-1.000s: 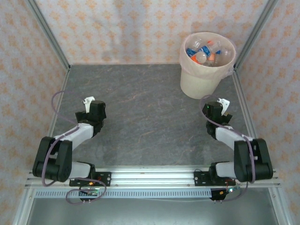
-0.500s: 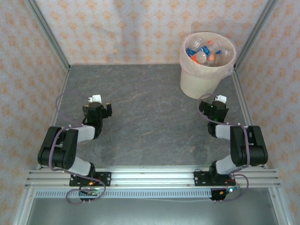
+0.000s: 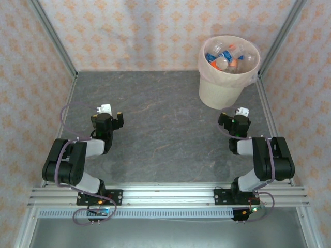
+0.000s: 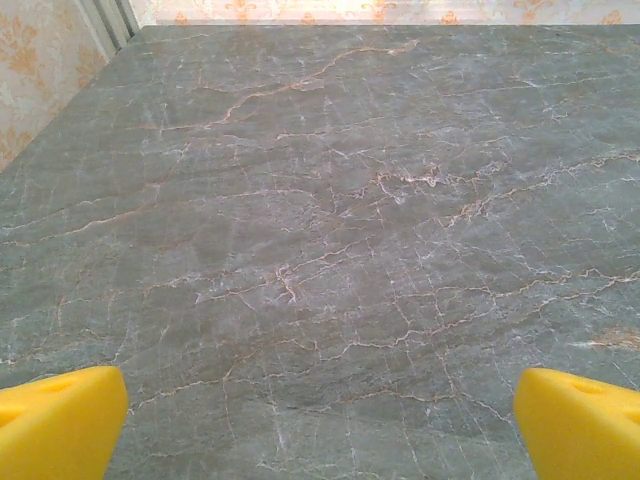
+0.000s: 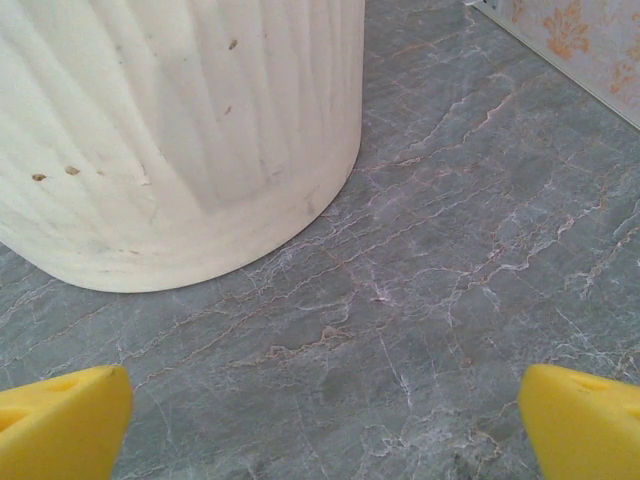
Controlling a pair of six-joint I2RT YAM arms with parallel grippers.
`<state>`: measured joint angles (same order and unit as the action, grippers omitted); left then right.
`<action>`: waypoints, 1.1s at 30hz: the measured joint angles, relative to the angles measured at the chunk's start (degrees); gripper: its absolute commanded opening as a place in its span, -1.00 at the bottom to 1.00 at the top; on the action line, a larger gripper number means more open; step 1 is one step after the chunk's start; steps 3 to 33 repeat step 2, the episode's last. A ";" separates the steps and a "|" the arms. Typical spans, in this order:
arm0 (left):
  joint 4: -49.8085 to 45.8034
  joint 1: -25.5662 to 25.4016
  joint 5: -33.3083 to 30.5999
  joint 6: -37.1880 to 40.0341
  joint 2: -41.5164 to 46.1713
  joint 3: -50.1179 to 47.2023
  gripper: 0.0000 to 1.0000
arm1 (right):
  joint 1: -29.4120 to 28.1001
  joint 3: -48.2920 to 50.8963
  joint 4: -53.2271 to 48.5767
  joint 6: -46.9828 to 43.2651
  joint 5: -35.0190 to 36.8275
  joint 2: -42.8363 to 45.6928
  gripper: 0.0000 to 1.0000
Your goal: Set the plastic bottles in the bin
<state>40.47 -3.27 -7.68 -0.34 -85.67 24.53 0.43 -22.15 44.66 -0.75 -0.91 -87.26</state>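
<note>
Left wrist view: yellow fingertips (image 4: 60, 425) cut off at 7 and 5 o'clock corners.
Bottles (image 3: 226, 56) heaped inside bin (image 3: 222, 90); labels too small to read, lower ones buried.
Right wrist view: bin's upper part cut off at 11 o'clock.
Left gripper (image 3: 110, 114): jaws wide apart, empty, above bare table (image 3: 165, 129).
Right gripper (image 3: 234, 114): jaws wide apart, empty, near bin, not touching.
Bin stands at table's 1 o'clock corner.
Table grey, marble-veined.
Walls (image 3: 155, 31) pale with orange pattern.
Metal posts (image 3: 51, 39) at corners.
</note>
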 measured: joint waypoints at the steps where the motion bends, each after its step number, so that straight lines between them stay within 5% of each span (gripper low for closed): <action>1: 0.04 0.00 0.00 0.00 0.00 0.00 1.00 | 0.00 0.00 0.00 0.00 0.00 0.00 0.98; 33: 0.11 0.00 0.00 0.00 0.00 0.00 1.00 | 0.00 0.00 0.00 0.00 0.00 0.00 0.99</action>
